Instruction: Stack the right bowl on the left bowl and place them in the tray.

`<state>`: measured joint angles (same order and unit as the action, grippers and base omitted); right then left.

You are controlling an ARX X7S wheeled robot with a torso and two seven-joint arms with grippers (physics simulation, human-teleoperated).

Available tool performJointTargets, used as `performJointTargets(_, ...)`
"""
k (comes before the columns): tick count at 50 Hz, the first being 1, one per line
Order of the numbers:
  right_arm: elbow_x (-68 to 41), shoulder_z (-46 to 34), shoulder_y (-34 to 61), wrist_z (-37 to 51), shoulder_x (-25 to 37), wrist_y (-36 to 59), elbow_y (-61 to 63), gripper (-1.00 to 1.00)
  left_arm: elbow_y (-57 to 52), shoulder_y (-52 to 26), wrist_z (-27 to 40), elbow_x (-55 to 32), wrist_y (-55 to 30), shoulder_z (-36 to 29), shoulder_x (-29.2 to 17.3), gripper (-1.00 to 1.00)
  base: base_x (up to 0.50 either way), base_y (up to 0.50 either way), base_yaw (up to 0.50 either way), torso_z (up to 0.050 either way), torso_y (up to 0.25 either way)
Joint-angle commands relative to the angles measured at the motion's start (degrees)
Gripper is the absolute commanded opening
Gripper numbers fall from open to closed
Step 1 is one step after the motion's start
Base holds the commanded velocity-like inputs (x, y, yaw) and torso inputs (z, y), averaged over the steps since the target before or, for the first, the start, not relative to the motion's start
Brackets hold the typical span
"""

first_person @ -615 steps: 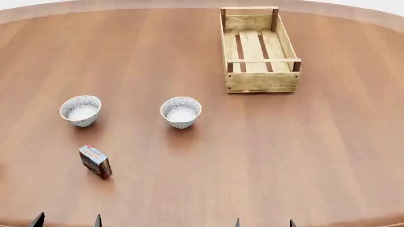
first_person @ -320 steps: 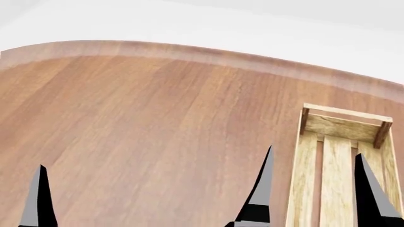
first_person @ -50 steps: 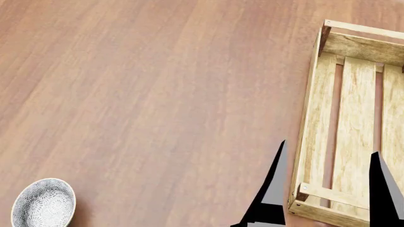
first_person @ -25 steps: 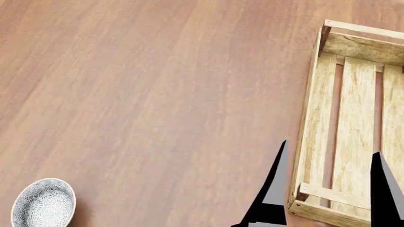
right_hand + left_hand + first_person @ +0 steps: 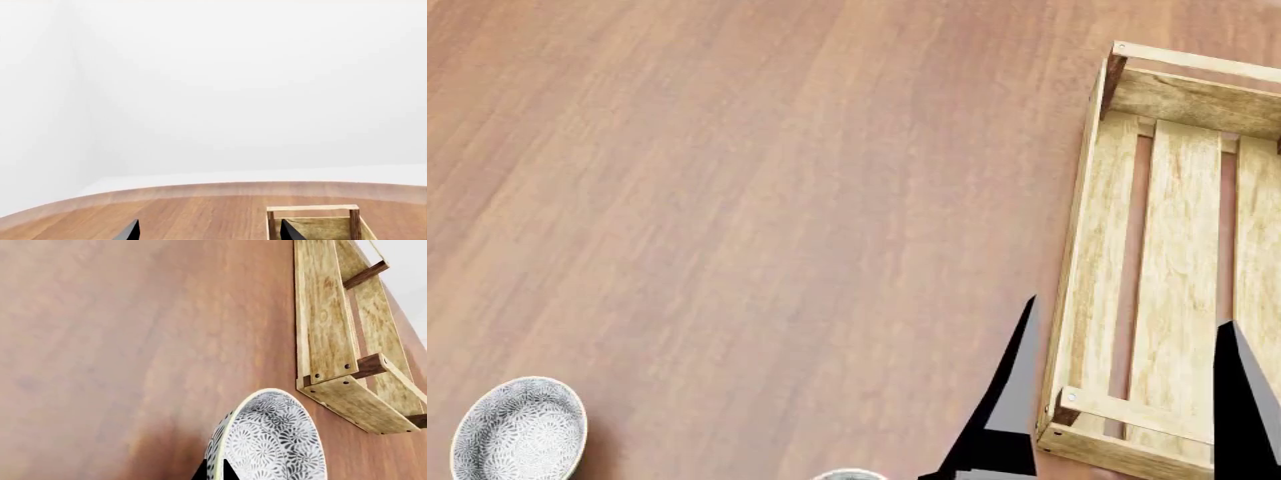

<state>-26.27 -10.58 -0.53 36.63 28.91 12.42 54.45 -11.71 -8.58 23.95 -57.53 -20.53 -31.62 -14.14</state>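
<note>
two patterned bowls, one slatted wooden tray, one brown wooden table

in the head view the left bowl (image 5: 518, 430) sits at the lower left, the right bowl (image 5: 851, 474) only peeks in at the bottom edge, and the tray (image 5: 1101, 290) lies along the right side on the table (image 5: 761, 200). the right gripper (image 5: 1121, 400) has its two fingers spread wide and empty over the tray's near corner. the left gripper (image 5: 215, 471) shows only a dark tip against a bowl's rim; cannot tell its state.
</note>
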Motion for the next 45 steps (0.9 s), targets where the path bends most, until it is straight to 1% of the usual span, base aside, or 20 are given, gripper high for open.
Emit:
performJointTargets(1, -0.18, -0.10, 0.11, 0.25, 0.28, -0.11, -0.04, 1.00, -5.63, -0.23, 2.41, -2.40, -0.58, 0.51, -0.74, -1.00, 0.00, 0.00, 0.00, 0.000, 0.000)
performJointTargets(7, -0.34, -0.02, 0.11, 0.52, 0.51, -0.07, 0.28, 1.00, -10.41, -1.28, 5.42, -5.05, -1.59, 1.91, -1.68, -1.00, 0.00, 0.00, 0.00, 0.000, 0.000)
performJointTargets(17, -0.34, -0.29, 0.27, 0.82, 0.70, -0.06, 0.43, 1.00, -14.12, -3.55, 8.67, -7.90, -2.64, 4.25, -3.53, -1.00, 0.00, 0.00, 0.00, 0.000, 0.000)
performJointTargets(28, -0.86, -0.04, 0.31, 1.51, 1.22, 0.19, 1.30, 1.00, -15.10, -5.79, 10.84, -10.65, -3.12, 6.96, -5.47, -1.00, 0.00, 0.00, 0.00, 0.000, 0.000)
performJointTargets(38, -1.25, 0.19, 0.26, 1.91, 1.61, -0.06, 1.53, 1.00, -16.36, -9.14, 14.33, -14.26, -3.88, 10.66, -8.16, -1.00, 0.00, 0.00, 0.00, 0.000, 0.000)
performJointTargets(45, -1.46, 0.42, 0.07, 1.99, 1.83, -0.61, 1.26, 1.00, -15.48, -10.67, 15.02, -15.81, -3.64, 13.04, -9.89, -1.00, 0.00, 0.00, 0.00, 0.000, 0.000)
